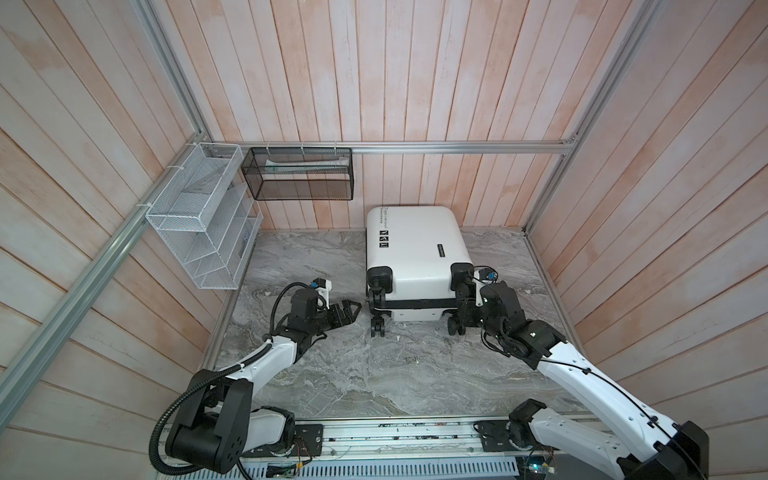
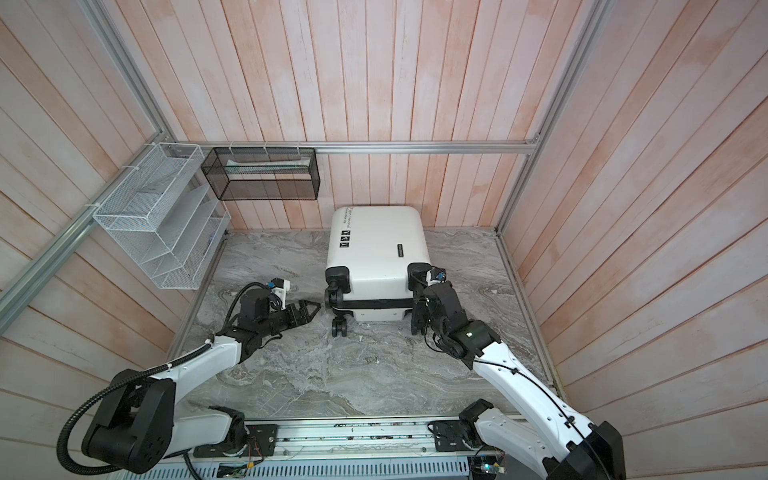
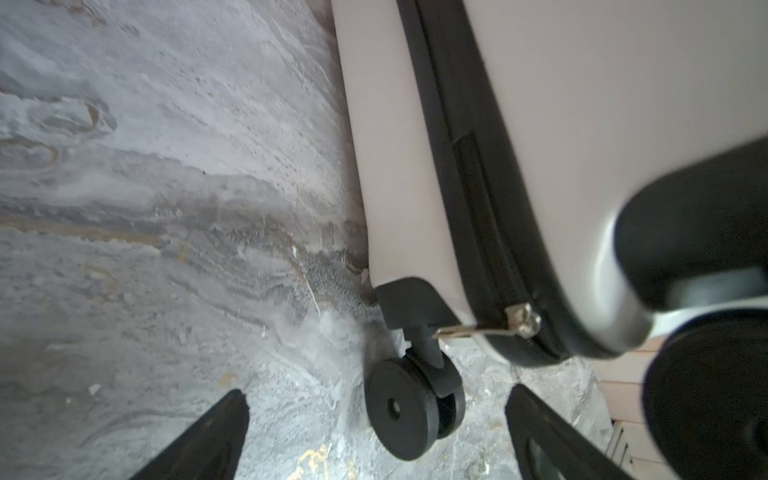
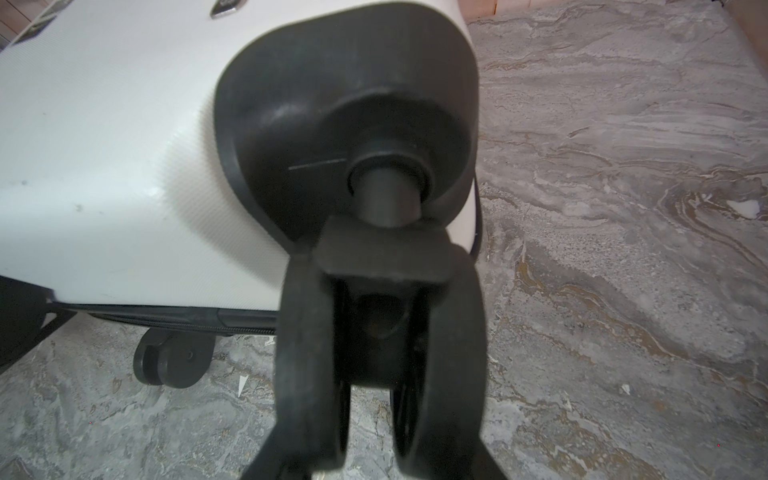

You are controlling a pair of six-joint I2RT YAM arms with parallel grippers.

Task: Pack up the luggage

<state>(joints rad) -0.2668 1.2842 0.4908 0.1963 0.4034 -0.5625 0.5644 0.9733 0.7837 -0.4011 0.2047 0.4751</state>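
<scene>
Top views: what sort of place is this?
Probably a staged robot test cell dressed as a room corner: plank walls on an aluminium frame, a white wire rack and black mesh basket tied to it, and the luggage on a marble-look floor.

The luggage [image 3: 582, 124] is closed on marble-look floor [image 3: 124, 166]; zip puller [image 3: 490, 328] near black wheel [image 3: 411, 411], approx. mid-frame. The left gripper [image 3: 378, 390] has fingers [image 3: 208, 440] wide apart, no contact w/ wheel.

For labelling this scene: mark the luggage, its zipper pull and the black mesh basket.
luggage [image 1: 415, 253]: a top view, on the white upper shell.
zipper pull [image 3: 520, 325]: left wrist view, on its metal slider end.
black mesh basket [image 1: 299, 190]: a top view, on its front mesh wall.
</scene>
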